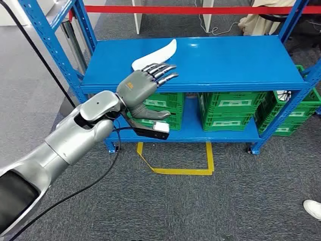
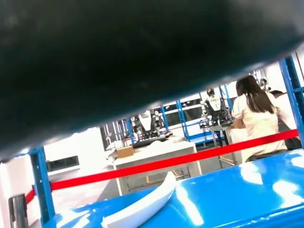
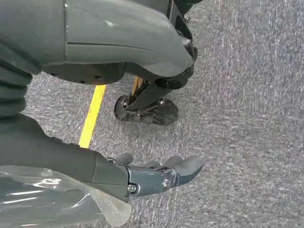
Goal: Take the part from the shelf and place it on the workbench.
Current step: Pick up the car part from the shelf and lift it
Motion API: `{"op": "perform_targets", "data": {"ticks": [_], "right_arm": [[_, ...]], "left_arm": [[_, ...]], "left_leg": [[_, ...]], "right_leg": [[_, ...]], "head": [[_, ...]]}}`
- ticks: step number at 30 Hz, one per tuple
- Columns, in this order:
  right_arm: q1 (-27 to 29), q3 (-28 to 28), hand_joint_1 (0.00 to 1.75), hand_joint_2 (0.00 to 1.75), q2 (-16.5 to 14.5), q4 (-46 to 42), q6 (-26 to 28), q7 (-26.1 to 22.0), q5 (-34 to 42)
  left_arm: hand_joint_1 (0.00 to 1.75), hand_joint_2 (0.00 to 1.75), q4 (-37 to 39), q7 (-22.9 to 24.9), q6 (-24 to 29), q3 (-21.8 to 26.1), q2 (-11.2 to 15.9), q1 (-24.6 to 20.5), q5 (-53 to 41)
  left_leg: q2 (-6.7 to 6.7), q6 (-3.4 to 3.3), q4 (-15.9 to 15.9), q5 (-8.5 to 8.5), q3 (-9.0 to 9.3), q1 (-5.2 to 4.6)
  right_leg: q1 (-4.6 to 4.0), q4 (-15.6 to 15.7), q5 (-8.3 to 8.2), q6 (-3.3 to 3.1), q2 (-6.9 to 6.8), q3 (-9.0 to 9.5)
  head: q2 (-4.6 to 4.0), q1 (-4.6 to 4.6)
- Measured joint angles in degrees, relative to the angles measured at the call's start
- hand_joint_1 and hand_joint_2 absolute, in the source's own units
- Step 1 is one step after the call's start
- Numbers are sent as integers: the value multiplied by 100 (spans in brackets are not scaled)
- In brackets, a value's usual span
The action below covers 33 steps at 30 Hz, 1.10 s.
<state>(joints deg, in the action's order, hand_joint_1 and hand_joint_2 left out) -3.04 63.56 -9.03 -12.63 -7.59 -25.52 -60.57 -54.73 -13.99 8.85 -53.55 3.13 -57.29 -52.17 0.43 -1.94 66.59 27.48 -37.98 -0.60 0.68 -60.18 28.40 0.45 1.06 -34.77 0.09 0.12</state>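
A white curved part lies on the blue shelf's upper board, toward its left end. My left hand hovers at the board's front edge just in front of the part, fingers stretched out and apart, holding nothing. In the left wrist view the same white part lies on the glossy blue board, a short way ahead of the hand. My right hand hangs over the grey carpet, fingers extended, with nothing in it.
Green crates fill the lower shelf. Blue uprights frame the rack, and a red barrier tape runs behind it. Yellow floor tape marks the carpet. A person sits beyond the tape; a shoe shows at the right.
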Motion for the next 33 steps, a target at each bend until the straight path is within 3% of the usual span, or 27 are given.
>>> {"op": "perform_targets", "data": {"ticks": [3,5,8,12,13,14,16,17,18,21,22,23,25,27,28,33], "right_arm": [[3,-1,0,0,-37,25,61,62,-47],[4,-15,0,0,-54,43,138,147,-125],[-8,-80,0,0,-56,53,240,246,-271],[-25,-183,0,0,-49,55,335,402,-442],[-16,-207,0,0,-46,55,348,431,-464],[-7,-225,0,0,-45,55,356,449,-477],[1,-251,0,0,-41,55,360,463,-493],[0,-263,0,0,-41,61,356,467,-505],[-3,-274,0,0,-43,67,352,474,-520],[12,-305,0,0,-46,79,345,492,-563],[23,-318,0,0,-45,79,345,493,-572],[27,-330,0,0,-45,79,346,495,-580],[20,-351,0,0,-45,79,345,495,-592],[14,-366,0,0,-46,79,344,495,-601],[14,-369,0,0,-46,79,344,495,-603],[15,-370,0,0,-45,79,344,495,-605]], "left_arm": [[0,0,19,0,-9,-2,-20,-6,21],[0,0,36,-5,-13,-4,-68,-3,47],[0,0,48,-21,-10,-7,-161,-1,60],[0,0,80,-24,-4,-46,-267,32,53],[0,0,92,-24,-5,-56,-286,50,53],[0,0,102,-24,-6,-61,-304,63,54],[0,0,114,-22,-12,-61,-341,72,59],[0,0,121,-20,-19,-61,-360,68,64],[0,0,125,-18,-30,-60,-376,64,69],[0,0,139,-15,-57,-57,-411,75,85],[0,0,142,-13,-59,-57,-423,79,92],[0,0,142,-10,-57,-54,-431,75,100],[0,0,143,-2,-53,-52,-440,80,112],[0,0,145,2,-50,-52,-440,97,115],[0,0,146,2,-50,-52,-439,104,116],[0,0,147,2,-50,-52,-439,106,116]], "left_leg": [[-8,-149,-478,-108,187,-83],[-9,-208,-698,-73,264,-114],[-15,-173,-900,-94,410,-57],[-20,-142,-932,-84,470,-30],[-21,-130,-928,-67,483,-24],[-22,-112,-921,-44,503,-14],[-23,-51,-896,28,561,14],[-23,-16,-873,65,577,21],[-23,16,-855,97,578,19],[-22,93,-817,155,586,1],[-23,117,-755,172,578,4],[-24,143,-614,200,517,10],[-26,199,4,343,174,30],[-26,232,528,501,-146,43],[-26,236,631,539,-214,45],[-26,237,653,545,-230,45]], "right_leg": [[9,27,4,18,-4,-2],[12,21,-40,75,-29,-4],[6,-132,36,148,-58,-96],[17,-1213,517,252,-61,-694],[26,-1301,492,287,-64,-781],[39,-1184,358,320,-69,-767],[67,-517,-69,370,-89,-505],[63,-184,-166,365,-101,-374],[55,24,-206,318,-108,-268],[35,108,-135,115,-101,-149],[43,116,-120,78,-96,-110],[52,129,-97,45,-92,-59],[60,146,-31,-8,-86,53],[58,147,22,-29,-82,114],[58,147,33,-30,-81,127],[58,147,36,-30,-80,130]], "head": [[0,-3],[0,-21],[0,-13],[0,12],[0,12],[0,13],[0,11],[0,17],[1,21],[1,5],[0,-5],[0,-17],[0,-30],[0,-33],[0,-34],[0,-33]]}}
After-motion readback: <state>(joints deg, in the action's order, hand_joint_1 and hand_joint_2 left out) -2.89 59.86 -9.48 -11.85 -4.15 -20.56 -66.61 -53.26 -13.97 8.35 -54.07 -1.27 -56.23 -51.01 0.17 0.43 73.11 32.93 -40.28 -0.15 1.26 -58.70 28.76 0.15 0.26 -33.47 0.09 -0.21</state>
